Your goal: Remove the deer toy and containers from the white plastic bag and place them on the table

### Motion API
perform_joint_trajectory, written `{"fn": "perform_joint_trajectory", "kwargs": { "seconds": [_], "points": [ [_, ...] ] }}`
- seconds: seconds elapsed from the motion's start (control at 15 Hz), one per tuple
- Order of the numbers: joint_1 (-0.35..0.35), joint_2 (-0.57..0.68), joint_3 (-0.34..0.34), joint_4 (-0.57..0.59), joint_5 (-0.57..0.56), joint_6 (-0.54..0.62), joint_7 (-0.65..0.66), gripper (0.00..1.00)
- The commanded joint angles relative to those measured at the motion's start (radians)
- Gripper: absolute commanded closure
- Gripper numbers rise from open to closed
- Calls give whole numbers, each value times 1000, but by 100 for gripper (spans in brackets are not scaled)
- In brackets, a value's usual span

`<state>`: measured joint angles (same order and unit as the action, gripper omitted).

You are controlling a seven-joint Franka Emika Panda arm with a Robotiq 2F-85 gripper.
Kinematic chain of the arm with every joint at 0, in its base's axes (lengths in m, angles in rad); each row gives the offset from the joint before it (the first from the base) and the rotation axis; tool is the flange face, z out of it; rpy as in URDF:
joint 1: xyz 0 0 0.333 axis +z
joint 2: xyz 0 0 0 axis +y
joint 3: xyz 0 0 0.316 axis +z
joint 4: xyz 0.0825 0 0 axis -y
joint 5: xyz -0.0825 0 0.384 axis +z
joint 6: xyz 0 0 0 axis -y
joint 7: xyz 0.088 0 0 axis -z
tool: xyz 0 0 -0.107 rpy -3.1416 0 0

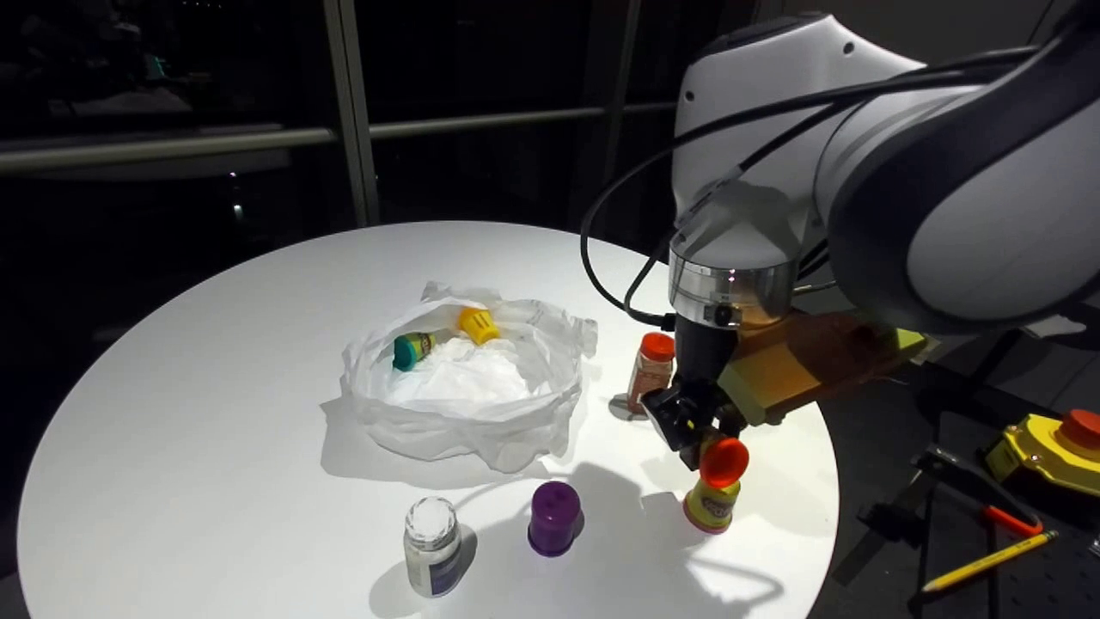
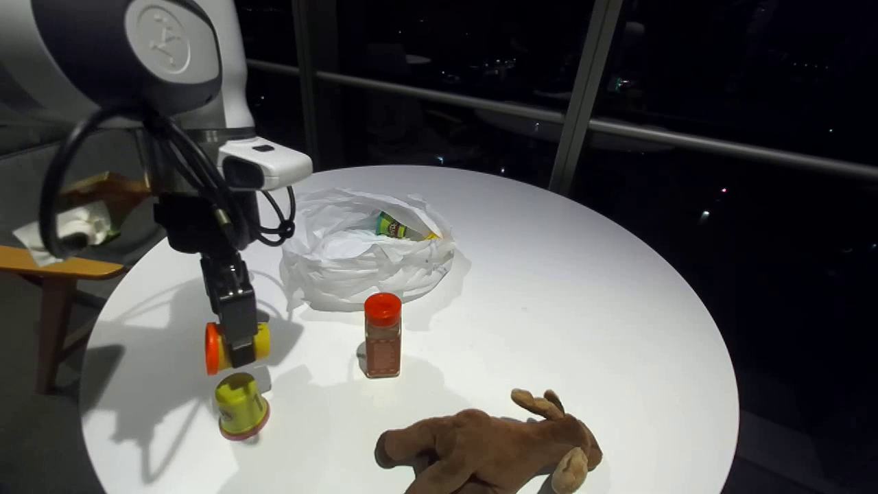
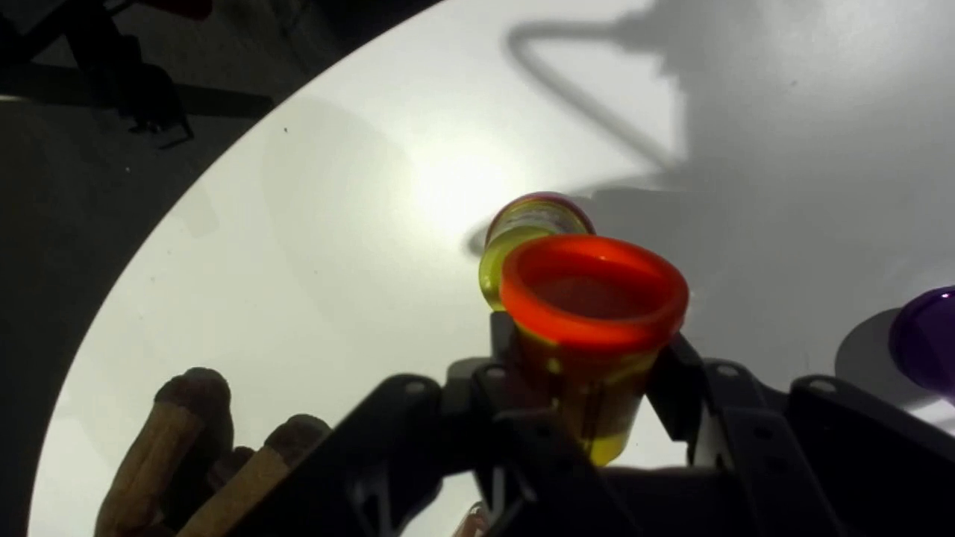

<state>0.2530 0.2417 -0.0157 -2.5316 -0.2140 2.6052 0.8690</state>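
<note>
My gripper point(image 3: 586, 350) is shut on a yellow container point(image 3: 597, 388) with a red-orange lid, tipped on its side above the table point(image 1: 215, 430). Just below it, a yellow-green container point(image 2: 240, 408) stands lid down; I cannot tell whether they touch. Inside the crinkled white plastic bag point(image 1: 468, 434) lie a green-lidded container point(image 1: 414, 351) and an orange-yellow one point(image 1: 479, 326). A purple container point(image 1: 554, 516), a white-grey jar point(image 1: 432, 550) and a red-capped shaker point(image 2: 383, 343) stand on the table. The brown deer toy point(image 2: 487, 449) lies on its side; its legs show in the wrist view.
The round table's edge curves close by the gripper in the wrist view. Beyond it, in an exterior view, are a yellow box with a red button point(image 1: 1048, 451) and a pencil point(image 1: 988, 560). Cables point(image 2: 206, 171) loop along the arm. Windows stand behind the table.
</note>
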Motion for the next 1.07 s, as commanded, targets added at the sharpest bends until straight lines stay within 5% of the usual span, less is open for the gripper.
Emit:
{"fn": "perform_joint_trajectory", "kwargs": {
  "seconds": [0.0, 0.67, 0.93, 1.0],
  "points": [
    [-21, 50, 10, 27, 5, 122, -58, 81],
    [-10, 187, 68, 96, 147, 234, -257, 81],
    [54, 240, 16, 132, 129, 221, -257, 81],
    [45, 243, 27, 134, 145, 215, -276, 31]
  ]
}}
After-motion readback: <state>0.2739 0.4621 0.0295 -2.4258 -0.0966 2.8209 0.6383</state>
